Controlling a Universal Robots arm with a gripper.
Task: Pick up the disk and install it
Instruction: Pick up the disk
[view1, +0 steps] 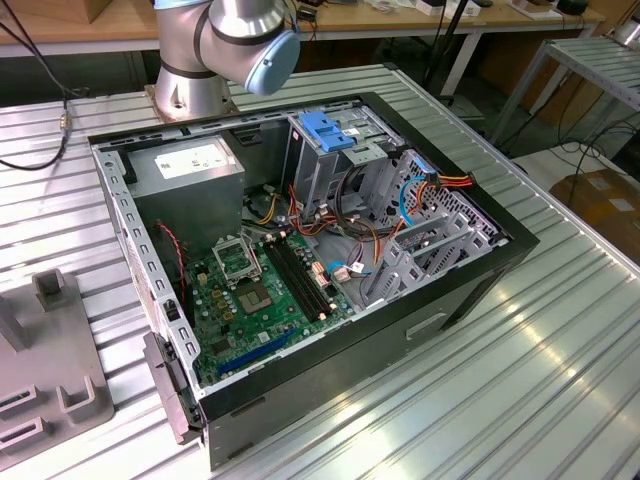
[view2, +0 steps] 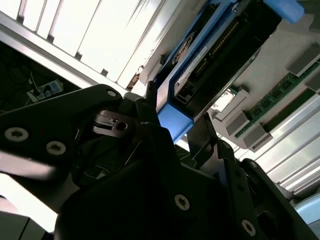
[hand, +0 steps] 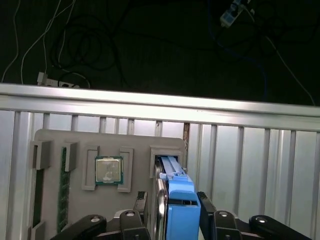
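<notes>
Blue plastic is what my gripper (hand: 172, 206) has between its black fingers (hand: 142, 209): the carrier rail of the disk (hand: 179, 187), which stands on edge in a slot of the grey tray (hand: 65, 142) straight ahead of the fingertips. In the second wrist view the fingers (view2: 146, 112) sit on either side of the disk's near end, with a gap still left. I read the tool as around it but not yet clamped, with the far end down in the slot as far as I can judge.

My worry is the hold itself. It will be a narrow pinch at one end of a long, heavy part, and on plastic that may flex. Any pull that is not straight along the slot could jam the disk against the slot walls, drag the tray along, or let the disk pivot and slide out of the pads. A processor chip (hand: 108, 170) and a memory stick (hand: 63, 185) lie in the tray just beside the slot, and a jolt could unseat them.

Further from the tool, in the exterior view, the computer case (view1: 450, 300) has its drive cage (view1: 350, 170) crowded by loose cables (view1: 440, 185). A tilted disk could snag there.
</notes>
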